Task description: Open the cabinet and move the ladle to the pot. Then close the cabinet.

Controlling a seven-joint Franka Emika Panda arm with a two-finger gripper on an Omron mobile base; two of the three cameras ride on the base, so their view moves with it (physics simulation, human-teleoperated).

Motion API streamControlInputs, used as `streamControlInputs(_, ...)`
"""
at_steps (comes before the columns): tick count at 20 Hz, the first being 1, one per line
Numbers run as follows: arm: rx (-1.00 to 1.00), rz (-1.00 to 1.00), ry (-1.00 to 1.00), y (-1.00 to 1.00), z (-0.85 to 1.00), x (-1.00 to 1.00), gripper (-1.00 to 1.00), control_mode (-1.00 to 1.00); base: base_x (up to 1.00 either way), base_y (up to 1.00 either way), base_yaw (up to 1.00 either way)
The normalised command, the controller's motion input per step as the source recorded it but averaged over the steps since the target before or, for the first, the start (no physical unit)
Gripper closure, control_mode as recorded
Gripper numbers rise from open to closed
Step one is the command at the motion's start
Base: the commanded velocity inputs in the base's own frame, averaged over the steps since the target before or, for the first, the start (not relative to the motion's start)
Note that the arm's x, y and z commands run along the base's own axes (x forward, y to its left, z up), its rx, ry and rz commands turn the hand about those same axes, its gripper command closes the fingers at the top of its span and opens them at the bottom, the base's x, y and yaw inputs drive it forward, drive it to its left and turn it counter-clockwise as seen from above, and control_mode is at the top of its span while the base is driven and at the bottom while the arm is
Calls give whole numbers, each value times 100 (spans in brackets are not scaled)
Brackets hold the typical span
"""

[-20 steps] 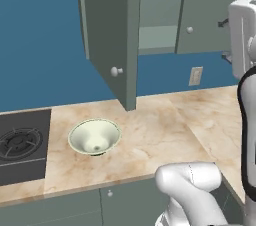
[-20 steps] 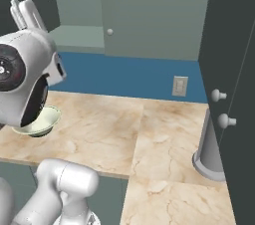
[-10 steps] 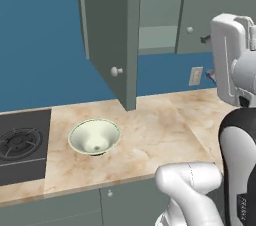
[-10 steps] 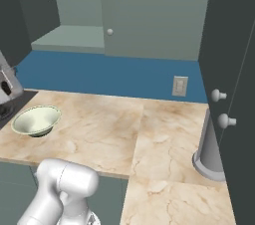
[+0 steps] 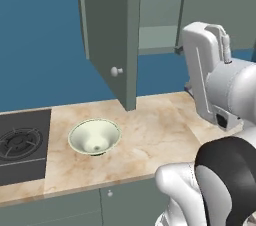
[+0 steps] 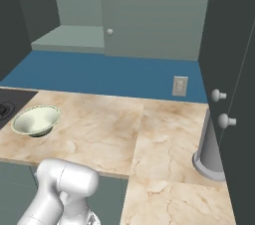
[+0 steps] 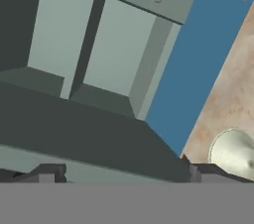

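With the cabinet (image 5: pixel 112 30) open and jaws apart, I'd pinch the ladle's thin, slippery handle (likely light).

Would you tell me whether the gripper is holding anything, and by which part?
Nothing is held: the gripper is open with only air between its tips.

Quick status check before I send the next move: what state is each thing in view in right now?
cabinet: left door swung open, right door shut; no ladle seen on the visible shelf.
bowl: upright on the counter, empty.
stove burner: bare, not lit.
gripper: jaws open, holding nothing, aimed into the open cabinet.
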Motion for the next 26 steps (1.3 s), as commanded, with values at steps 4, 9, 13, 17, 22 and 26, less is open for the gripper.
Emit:
streamControlInputs(4,0,-2,2,63,0,-14,-100,-100,0,0,0)
streamControlInputs(9,0,-4,1,58,-1,-18,-100,-100,0,0,0)
streamControlInputs(13,0,-8,7,63,-22,10,-100,-100,0,0,0)
streamControlInputs(17,0,-13,4,62,-49,59,-100,-100,0,0,0)
streamControlInputs(22,0,-16,0,50,-33,57,-100,-100,0,0,0)
streamControlInputs(26,0,-19,0,32,-20,61,-100,-100,0,0,0)
